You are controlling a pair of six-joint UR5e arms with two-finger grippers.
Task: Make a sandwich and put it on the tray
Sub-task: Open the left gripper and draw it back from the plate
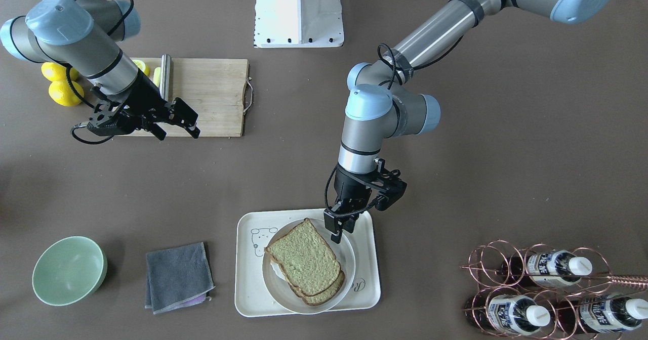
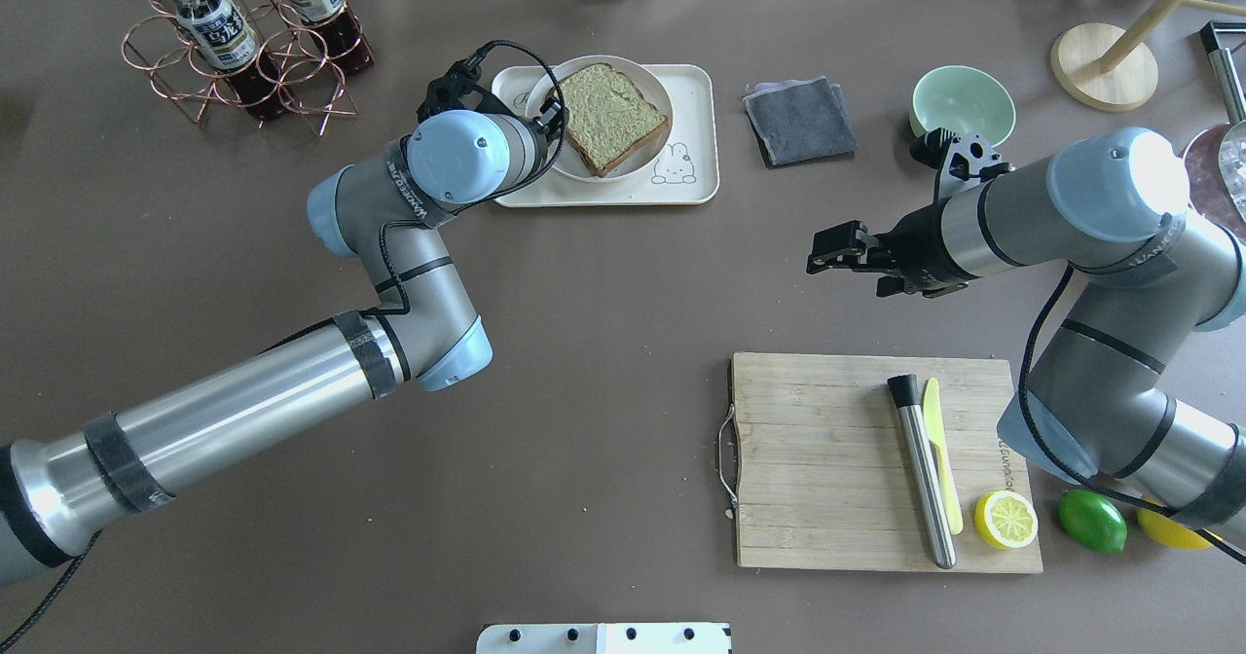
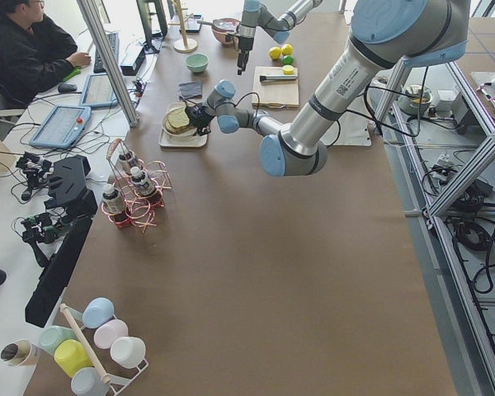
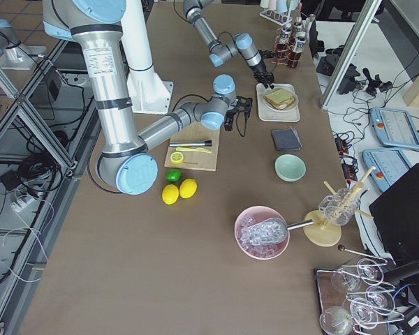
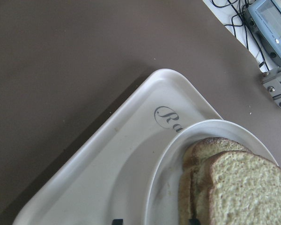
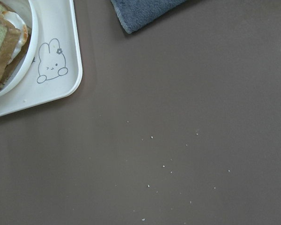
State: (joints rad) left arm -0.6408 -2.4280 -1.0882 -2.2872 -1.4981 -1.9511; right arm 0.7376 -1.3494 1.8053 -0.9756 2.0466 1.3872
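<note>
Two slices of crusted bread make up the sandwich. A rim of white egg shows between them. It lies on a round white plate, and the plate sits inside the cream tray on the side of the desk away from the robot.

The left gripper hangs at the plate's edge. In its wrist view we see its fingers slightly spread, one over the tray floor and one over the bread, with the plate rim between them. The right gripper hovers above the bare desk beside the bamboo cutting board, fingers spread and holding nothing.

The desk is covered in matte brown, and we make out pale crumbs scattered near the tray's bunny corner. A folded grey cloth and a mint-green bowl lie beside the tray. A copper wire rack holding bottles sits on its other side. On the board rest a steel rod, a yellow knife and a lemon half.

Aluminium framing stands on either side of the desk. A person sits at a side bench strewn with cables and tablets.
</note>
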